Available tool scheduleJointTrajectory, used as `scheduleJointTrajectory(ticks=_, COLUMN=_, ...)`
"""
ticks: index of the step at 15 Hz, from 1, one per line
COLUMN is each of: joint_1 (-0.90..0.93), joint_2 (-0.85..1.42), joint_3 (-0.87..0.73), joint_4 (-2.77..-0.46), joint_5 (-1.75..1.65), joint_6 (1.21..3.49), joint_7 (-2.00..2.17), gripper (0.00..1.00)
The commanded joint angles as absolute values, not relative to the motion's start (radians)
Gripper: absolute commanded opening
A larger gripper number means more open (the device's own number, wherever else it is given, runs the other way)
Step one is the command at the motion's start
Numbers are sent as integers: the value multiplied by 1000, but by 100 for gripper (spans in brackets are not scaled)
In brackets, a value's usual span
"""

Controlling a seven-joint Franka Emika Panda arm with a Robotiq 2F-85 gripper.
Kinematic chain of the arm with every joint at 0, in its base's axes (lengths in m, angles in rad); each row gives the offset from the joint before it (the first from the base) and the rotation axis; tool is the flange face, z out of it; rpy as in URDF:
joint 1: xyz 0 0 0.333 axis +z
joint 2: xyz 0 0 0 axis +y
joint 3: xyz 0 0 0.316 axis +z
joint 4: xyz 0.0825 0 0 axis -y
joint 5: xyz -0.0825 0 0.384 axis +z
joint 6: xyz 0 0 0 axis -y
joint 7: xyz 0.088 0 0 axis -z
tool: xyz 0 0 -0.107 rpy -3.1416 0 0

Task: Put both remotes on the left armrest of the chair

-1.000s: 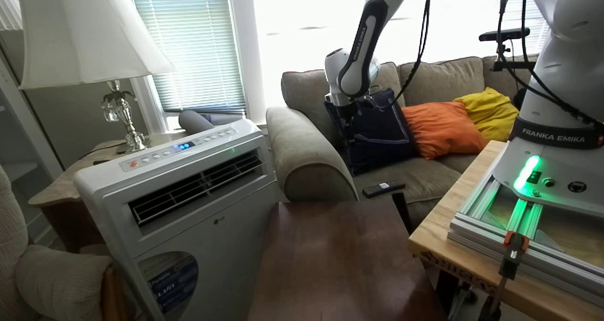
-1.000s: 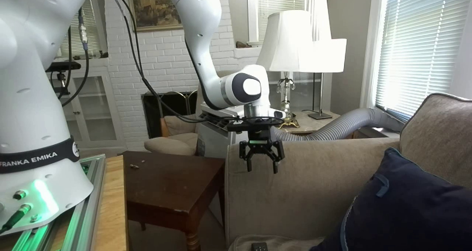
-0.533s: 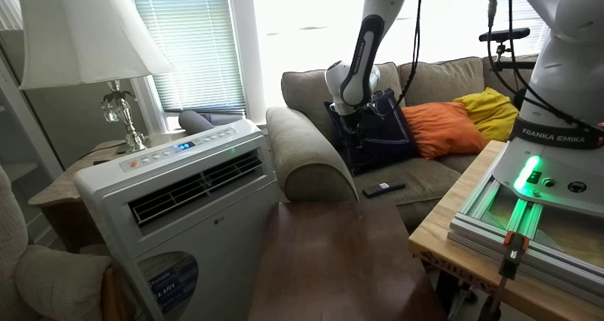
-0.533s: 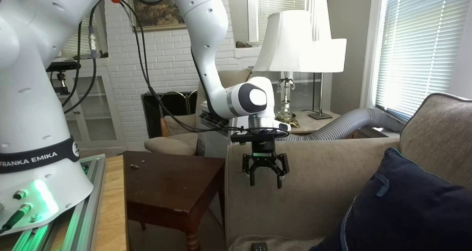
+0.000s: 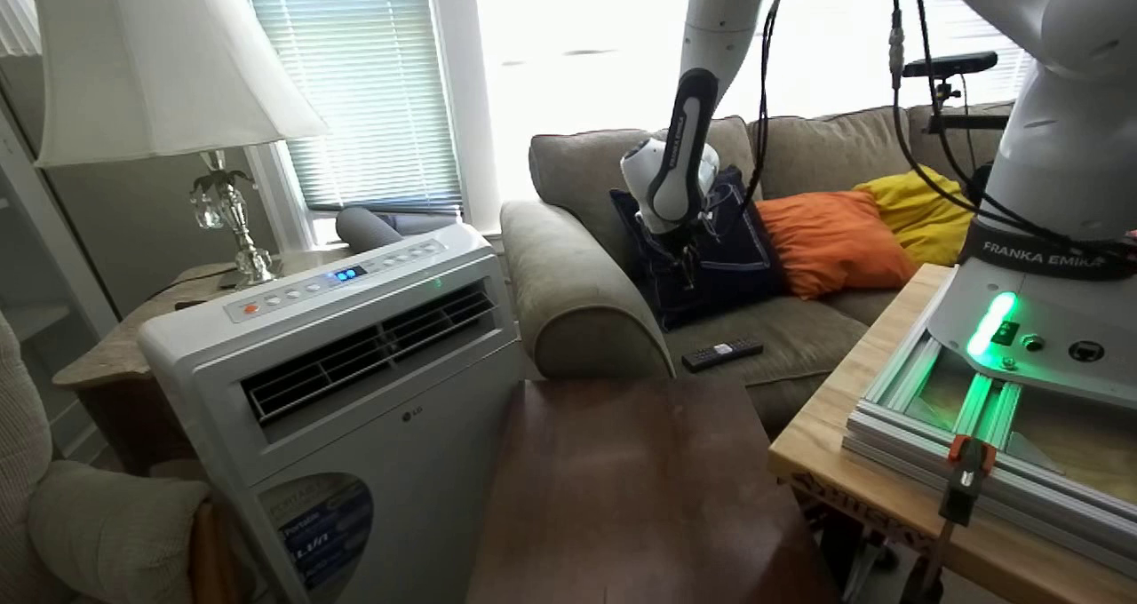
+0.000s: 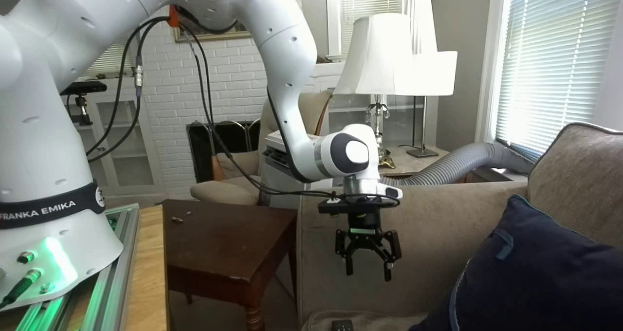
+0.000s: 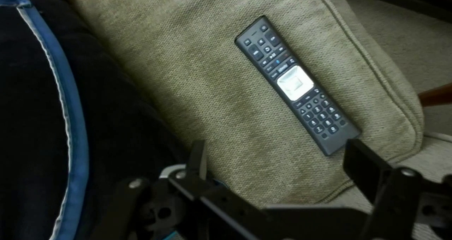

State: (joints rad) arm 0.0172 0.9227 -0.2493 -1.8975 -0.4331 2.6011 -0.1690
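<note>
Hovering over the seat cushion [image 7: 212, 67], the gripper [image 6: 368, 274] had its jaws spread, nothing held. One remote [image 7: 297, 85] lay on that cushion; the second was not identified. No remote showed on the left armrest [image 5: 577, 284]. Judged: no placement done, both outstanding.

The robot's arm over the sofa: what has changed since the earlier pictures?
The gripper has come down toward the sofa seat, shifting to the right in both exterior views. Its jaws stayed open; nothing was picked up or let go. The remote lies where it lay on the seat, and the navy cushion looks unmoved.
</note>
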Motion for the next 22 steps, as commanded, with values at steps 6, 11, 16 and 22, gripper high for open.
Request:
scheduleJointTrajectory(ticks=6, joint_1=-113, joint_2=1138, joint_3=-237, joint_4=-1743, joint_5=-490, joint_6=2813, joint_7=-393, gripper=100)
scheduleJointTrajectory(ticks=11, joint_1=-211, joint_2=1083, joint_3=-130, joint_4=-1833, joint_5=-544, joint_6=2942, joint_7=-610, gripper=100)
scheduleJointTrajectory(ticks=16, joint_1=-300, joint_2=1070, joint_3=-51, joint_4=-1866, joint_5=-541, joint_6=2837, joint_7=-896, gripper=100)
scheduleJointTrajectory(ticks=22, joint_1=-266, joint_2=1106, joint_3=-90, joint_4=-1826, joint_5=-519, joint_6=2699, joint_7=-1079, gripper=100)
